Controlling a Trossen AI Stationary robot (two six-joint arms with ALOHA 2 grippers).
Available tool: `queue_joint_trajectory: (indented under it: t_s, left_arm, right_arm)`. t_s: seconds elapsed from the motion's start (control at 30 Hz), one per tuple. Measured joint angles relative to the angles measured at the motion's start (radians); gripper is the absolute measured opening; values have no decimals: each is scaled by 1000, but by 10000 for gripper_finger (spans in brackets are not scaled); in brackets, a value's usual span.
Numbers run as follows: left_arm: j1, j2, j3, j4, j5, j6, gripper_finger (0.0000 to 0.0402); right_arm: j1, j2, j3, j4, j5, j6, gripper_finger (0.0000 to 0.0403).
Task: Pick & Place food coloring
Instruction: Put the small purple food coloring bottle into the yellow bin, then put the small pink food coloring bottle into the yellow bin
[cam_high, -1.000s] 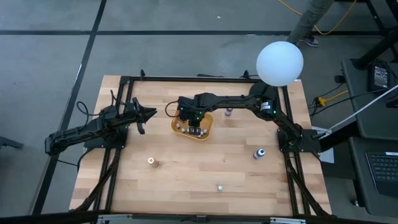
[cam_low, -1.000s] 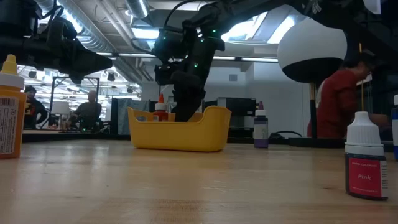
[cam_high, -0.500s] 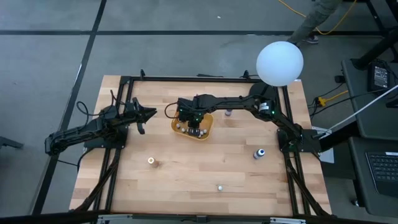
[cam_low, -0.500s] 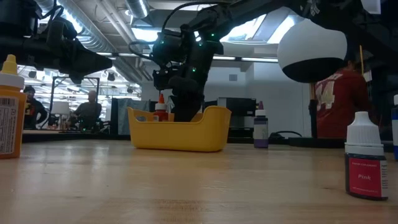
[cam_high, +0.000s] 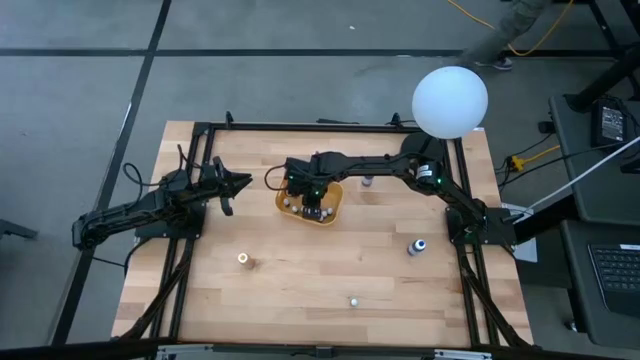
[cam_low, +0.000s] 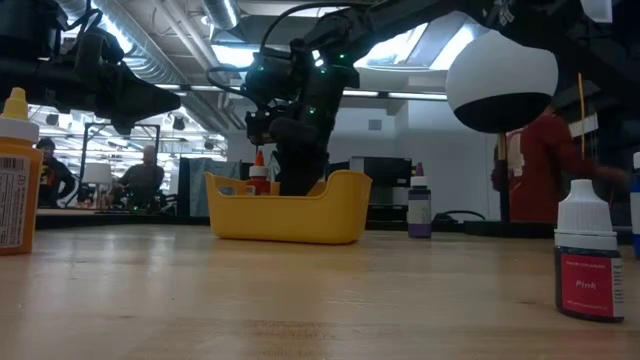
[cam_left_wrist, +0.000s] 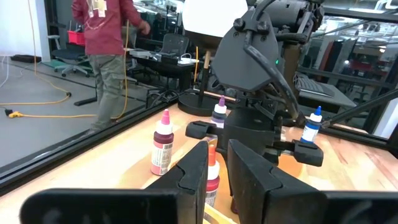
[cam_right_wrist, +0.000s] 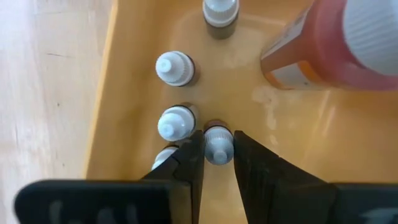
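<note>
Food coloring bottles are scattered around: in the right wrist view I count five white caps inside the yellow tray (cam_right_wrist: 124, 81), one of them, a small bottle (cam_right_wrist: 217, 144), sitting right between the right claw (cam_right_wrist: 216, 163) fingers, which are closed in against its cap. A bigger orange-red bottle (cam_right_wrist: 329, 43) stands in that tray too, just beside the claw.

From above, the tray (cam_high: 333, 207) sits near the middle-back of the worktop (cam_high: 300, 290) with the right claw (cam_high: 313, 202) reaching down into it. Four more bottles are out on the bare wood: one with a purple top (cam_high: 368, 180) just right of the tray, near its back corner, a blue one (cam_high: 416, 246) off to the right, a white-capped one (cam_high: 353, 300) near the front, and an orange one (cam_high: 243, 259) front left. All four are well apart from each other.

The left claw (cam_high: 232, 186) hangs over the left side of the worktop, well clear of the tray, fingers a little apart and holding nothing.

A white ball-shaped lamp (cam_high: 450, 100) hangs above the back right corner. In the low view the pink-labelled bottle (cam_low: 588, 262) fills the near right.
</note>
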Motion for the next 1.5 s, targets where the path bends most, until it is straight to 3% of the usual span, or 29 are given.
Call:
queue_joint_trajectory:
  t_s: [0.27, 0.77, 1.2, 1.5]
  left_arm:
    - [0, 0, 0, 0, 0, 0, 59]
    - [0, 0, 0, 0, 0, 0, 58]
    - [0, 0, 0, 0, 0, 0, 58]
    - [0, 0, 0, 0, 0, 0, 61]
  right_arm:
    - [1, 0, 0, 0, -2, -6, 88]
    - [1, -15, 45, -42, 22, -4, 170]
    - [1, -19, 351, -343, 122, -5, 148]
    - [75, -172, 311, -438, 187, 21, 129]
